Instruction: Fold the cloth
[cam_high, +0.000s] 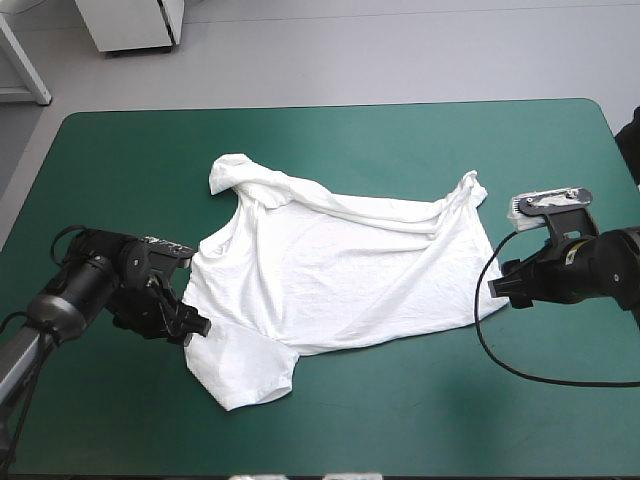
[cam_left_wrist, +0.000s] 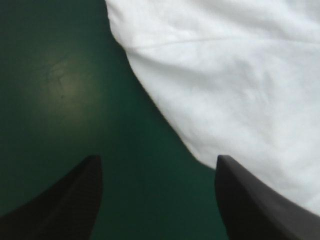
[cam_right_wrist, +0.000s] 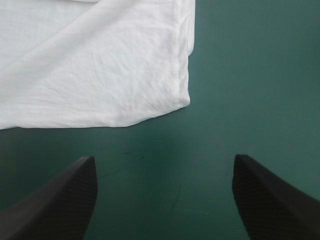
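Observation:
The white T-shirt (cam_high: 335, 265) lies mostly spread on the teal-green cover, rumpled along its far edge, one sleeve reaching toward the front. My left gripper (cam_high: 192, 325) sits low at the shirt's left edge, open. In the left wrist view the T-shirt (cam_left_wrist: 230, 75) lies ahead of my left gripper (cam_left_wrist: 157, 172), one fingertip beside its edge. My right gripper (cam_high: 500, 290) is open, just off the shirt's right corner. In the right wrist view that corner of the T-shirt (cam_right_wrist: 100, 65) lies a short way ahead of my right gripper (cam_right_wrist: 165, 170).
Bare teal-green cover (cam_high: 450, 400) runs along the front and the far side of the table. A black cable loop (cam_high: 510, 365) hangs from my right arm above the cover at the front right.

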